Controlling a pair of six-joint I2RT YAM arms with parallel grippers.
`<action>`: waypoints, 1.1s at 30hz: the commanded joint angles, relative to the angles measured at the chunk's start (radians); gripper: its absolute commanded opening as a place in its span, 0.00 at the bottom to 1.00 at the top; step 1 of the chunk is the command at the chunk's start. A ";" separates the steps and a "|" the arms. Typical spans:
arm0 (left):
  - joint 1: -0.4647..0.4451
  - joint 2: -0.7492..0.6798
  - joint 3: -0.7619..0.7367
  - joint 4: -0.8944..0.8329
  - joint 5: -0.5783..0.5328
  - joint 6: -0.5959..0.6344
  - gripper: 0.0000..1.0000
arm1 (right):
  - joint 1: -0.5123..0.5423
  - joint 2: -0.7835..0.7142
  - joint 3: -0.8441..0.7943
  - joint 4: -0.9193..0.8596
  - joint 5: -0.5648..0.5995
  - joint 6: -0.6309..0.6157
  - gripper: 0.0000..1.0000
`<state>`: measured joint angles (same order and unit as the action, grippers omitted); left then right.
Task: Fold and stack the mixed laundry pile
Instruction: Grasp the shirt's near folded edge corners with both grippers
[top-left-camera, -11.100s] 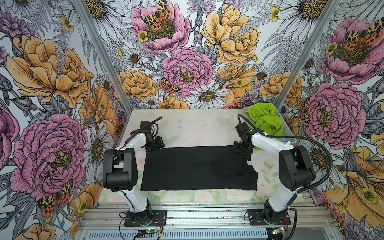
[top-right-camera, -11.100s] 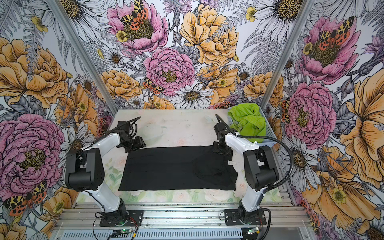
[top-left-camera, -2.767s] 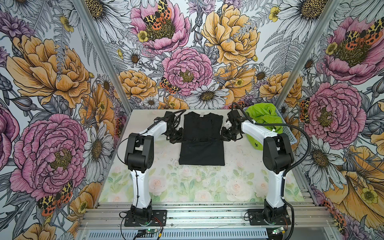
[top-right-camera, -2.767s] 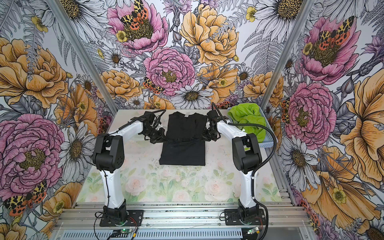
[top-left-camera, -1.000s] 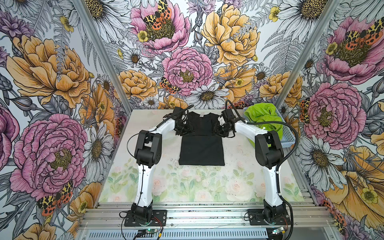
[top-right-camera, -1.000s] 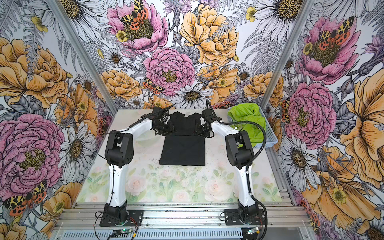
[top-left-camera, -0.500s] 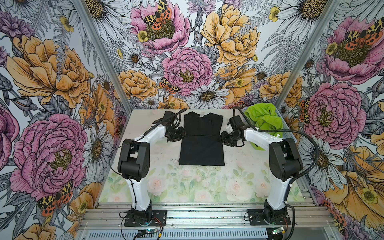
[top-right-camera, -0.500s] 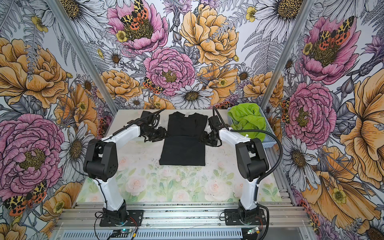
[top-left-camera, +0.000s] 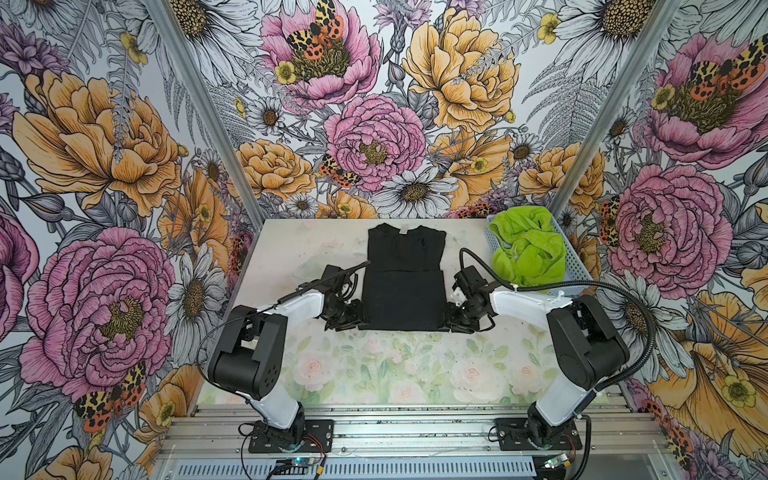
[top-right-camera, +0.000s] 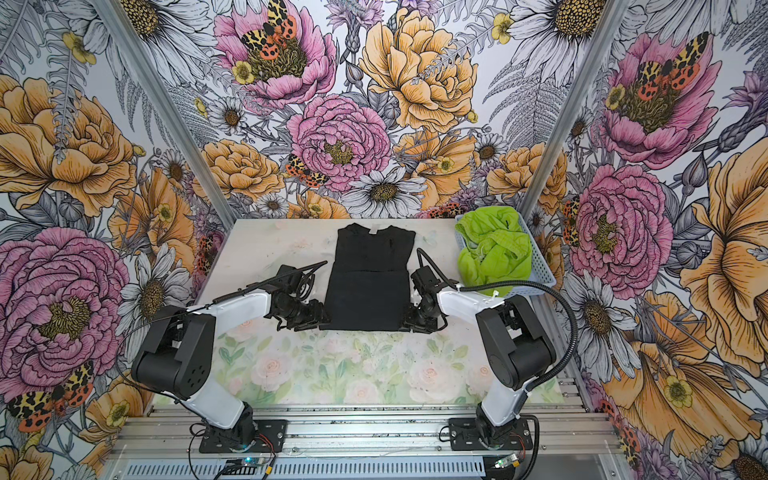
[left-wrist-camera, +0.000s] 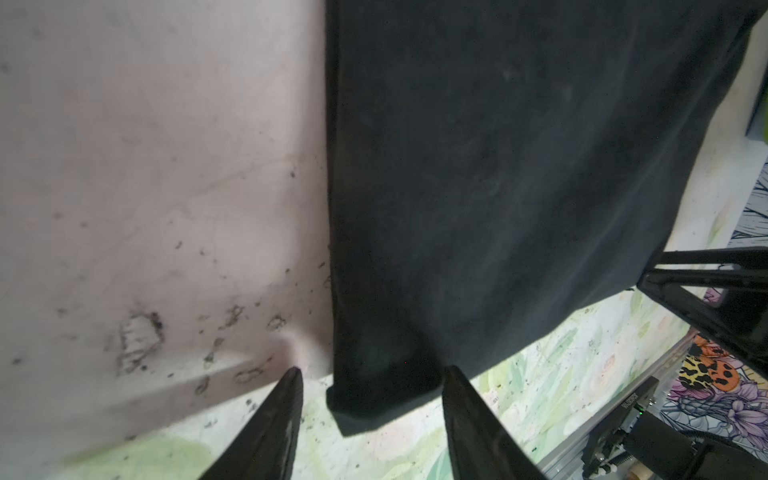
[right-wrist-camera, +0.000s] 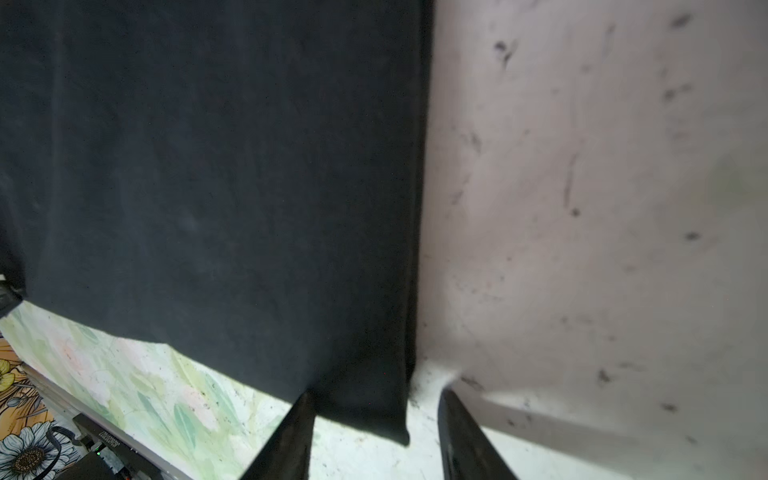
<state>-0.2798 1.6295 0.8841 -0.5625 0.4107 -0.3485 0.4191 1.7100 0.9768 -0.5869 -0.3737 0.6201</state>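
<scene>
Jaws parted, the left gripper (left-wrist-camera: 372, 370) and right gripper (right-wrist-camera: 376, 392) each straddle a near corner of the black T-shirt (top-left-camera: 402, 291), flat on the table (top-left-camera: 374, 374), likely so both corners can be pinched and folded away together; the lime-green shorts (top-left-camera: 525, 249) lie crumpled in the basket (top-left-camera: 579, 270) at back right
</scene>
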 joint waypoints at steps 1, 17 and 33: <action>-0.003 -0.018 -0.022 0.083 -0.001 -0.011 0.55 | 0.009 -0.004 -0.010 0.044 0.017 0.015 0.48; -0.002 0.038 -0.088 0.143 0.000 -0.012 0.25 | 0.023 0.057 -0.039 0.089 0.049 0.013 0.22; -0.018 -0.222 -0.011 -0.065 0.024 -0.061 0.00 | 0.034 -0.254 -0.062 -0.067 -0.027 0.088 0.00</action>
<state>-0.2871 1.4792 0.8383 -0.5453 0.4339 -0.3882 0.4469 1.5318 0.9211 -0.5735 -0.3824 0.6777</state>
